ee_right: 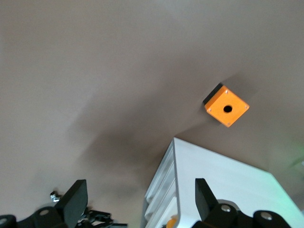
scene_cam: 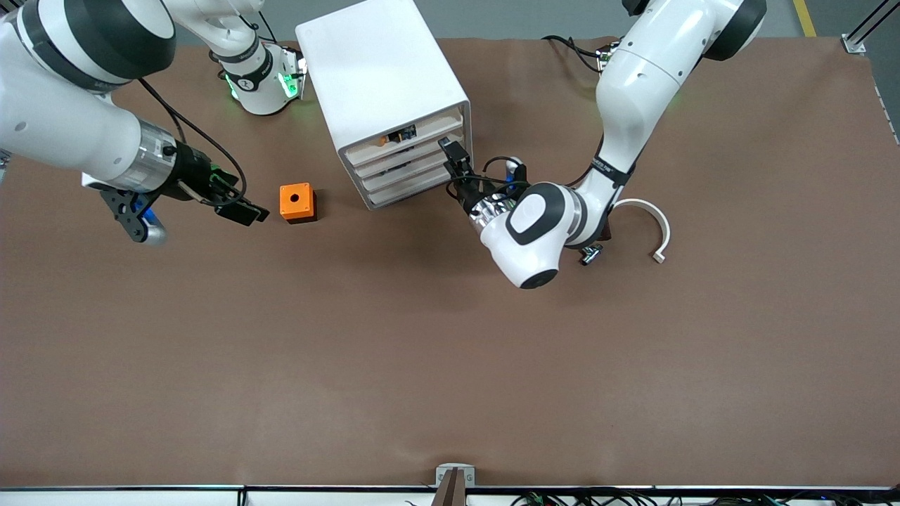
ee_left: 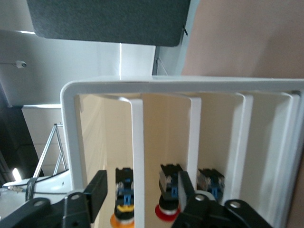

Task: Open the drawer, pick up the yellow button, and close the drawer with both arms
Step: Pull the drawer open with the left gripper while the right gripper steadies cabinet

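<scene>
My left claw (scene_cam: 453, 156) is right in front of the white cabinet (scene_cam: 383, 70), up at the level of the top drawer (scene_cam: 422, 128). Its two fingers (ee_left: 97, 190) are spread apart and hold nothing. Through my left wrist camera I can see the button (ee_left: 124, 211) with its orange cap. It sits inside the drawer, straight ahead of this claw and a bit deeper in. A part with a red cap (ee_left: 166, 209) sits in the drawer just below, so I must not mix them up. I think the drawer is not pulled out yet, but its front edge is hard to make out. The drawer is long and thin, and its long side runs across the front of the cabinet. My claw is at the end of that front nearer the left arm. My right claw (scene_cam: 242, 211) is spread apart and holds nothing too. It waits over the table just beside the orange cube (scene_cam: 297, 202), toward the right arm's end and well apart from the drawer. So my left arm is much nearer, and I think it should pull the drawer out.
</scene>
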Available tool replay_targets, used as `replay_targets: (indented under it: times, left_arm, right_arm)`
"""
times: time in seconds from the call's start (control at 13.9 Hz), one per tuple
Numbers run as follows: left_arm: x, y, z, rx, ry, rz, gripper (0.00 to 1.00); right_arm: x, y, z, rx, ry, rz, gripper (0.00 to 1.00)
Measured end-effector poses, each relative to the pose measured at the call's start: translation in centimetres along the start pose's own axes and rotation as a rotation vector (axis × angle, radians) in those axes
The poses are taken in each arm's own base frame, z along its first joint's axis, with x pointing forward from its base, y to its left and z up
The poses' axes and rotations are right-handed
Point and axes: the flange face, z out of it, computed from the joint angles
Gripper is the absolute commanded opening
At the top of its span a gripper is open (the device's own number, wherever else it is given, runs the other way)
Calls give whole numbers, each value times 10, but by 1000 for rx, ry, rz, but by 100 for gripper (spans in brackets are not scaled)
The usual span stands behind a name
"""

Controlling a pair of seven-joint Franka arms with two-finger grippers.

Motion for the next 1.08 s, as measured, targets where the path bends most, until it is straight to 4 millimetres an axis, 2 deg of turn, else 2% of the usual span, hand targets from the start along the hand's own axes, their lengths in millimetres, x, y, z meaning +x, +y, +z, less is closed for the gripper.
replay_targets:
  times: [0.29,0.36,0.58,0.65,0.87,1.01,1.08]
  left_arm:
    - [-7,3,32,22,54,-6,55]
    - [-9,3,39,24,66,-5,46]
    - [-13,0,54,27,86,-2,4]
    - [-13,0,53,37,77,-1,0]
    - [-13,1,48,46,61,-4,0]
    - [-8,5,25,41,24,1,0]
    - [-3,8,0,35,-14,14,0]
  right_arm:
    - [4,-10,20,23,-109,69,100]
    - [4,-12,24,21,-122,85,100]
    - [-3,-21,36,21,-156,108,100]
    - [-6,-24,38,26,-159,116,100]
    - [-22,-38,45,42,-151,151,100]
    - [-35,-47,54,40,-153,160,100]
    - [-43,-52,59,40,-157,162,100]
